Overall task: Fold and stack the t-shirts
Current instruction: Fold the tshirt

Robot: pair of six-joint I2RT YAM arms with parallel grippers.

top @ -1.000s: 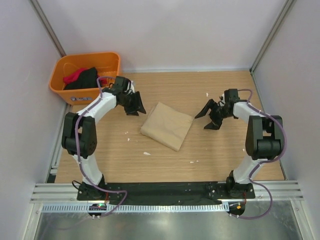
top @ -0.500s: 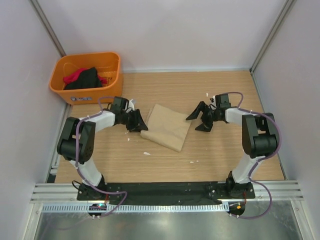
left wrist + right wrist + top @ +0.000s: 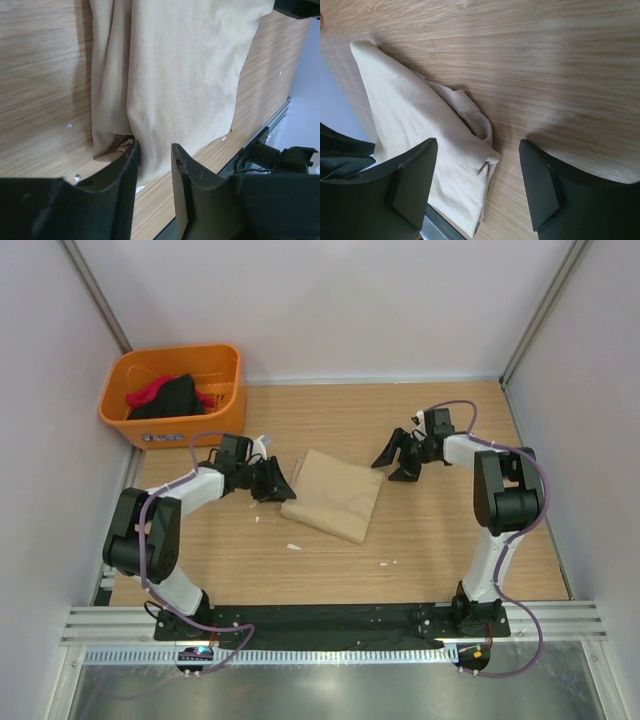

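Observation:
A folded tan t-shirt [image 3: 332, 495] lies flat mid-table. My left gripper [image 3: 277, 483] is low at its left edge. In the left wrist view the fingers [image 3: 154, 147] stand a little apart, with the near corner of the tan cloth [image 3: 185, 75] between them and a gap still showing. My right gripper [image 3: 392, 460] is at the shirt's far right corner. It is open wide [image 3: 477, 145], and the layered corner of the shirt [image 3: 415, 125] lies between the fingers without touching either. A black t-shirt [image 3: 175, 395] and a red one [image 3: 148, 392] sit bunched in the basket.
The orange plastic basket [image 3: 225, 352] stands at the far left corner by the wall. Small white crumbs [image 3: 293, 546] dot the wooden table [image 3: 440, 540]. A black rail [image 3: 330, 618] runs along the near edge, and walls close in both sides.
Both grippers came in to the tan shirt: the left dropped from near the basket to its left edge, the right moved left to its far corner. The left jaws have narrowed.

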